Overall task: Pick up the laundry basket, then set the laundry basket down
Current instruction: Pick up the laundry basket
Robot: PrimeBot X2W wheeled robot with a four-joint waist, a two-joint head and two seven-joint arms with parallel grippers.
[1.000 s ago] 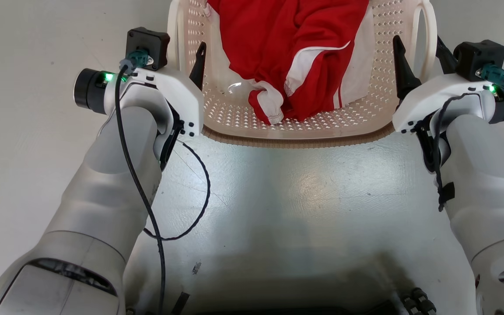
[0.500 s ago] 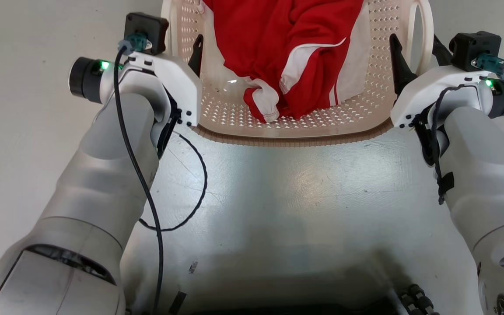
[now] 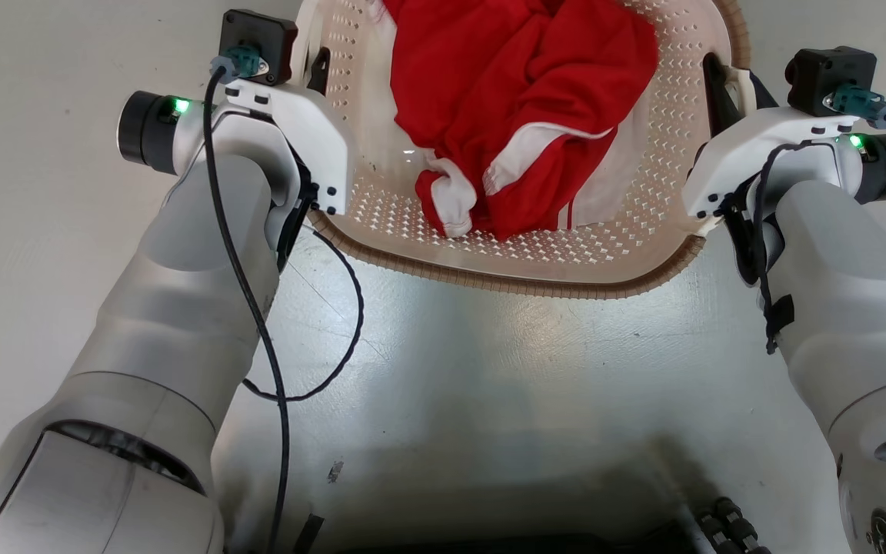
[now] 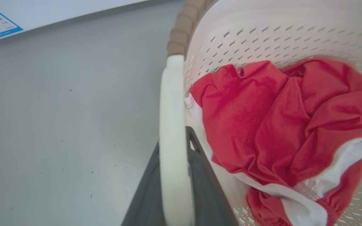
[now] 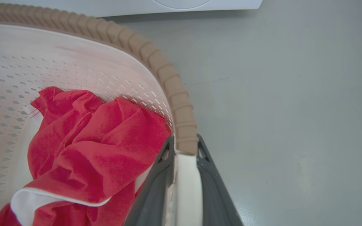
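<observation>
Cream perforated plastic laundry basket [image 3: 489, 278], brown woven-look rim, dead ahead between both arms, above grey floor [image 3: 489, 369]. Cannot tell whether base touches floor. Crumpled red-and-white garment [image 3: 520, 100] inside, centre to far side. Left pincer [image 4: 173, 138] clamped narrow on left white handle [image 4: 171, 110]. Right pincer [image 5: 184, 138] same on right white handle [image 5: 185, 188]. Judgement: shell stiff, light; load soft. Smooth handles may slip, so raise both sides level.

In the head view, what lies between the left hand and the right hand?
The laundry basket, gripped by left hand and right hand, holding red-and-white clothing, in the head view.
</observation>
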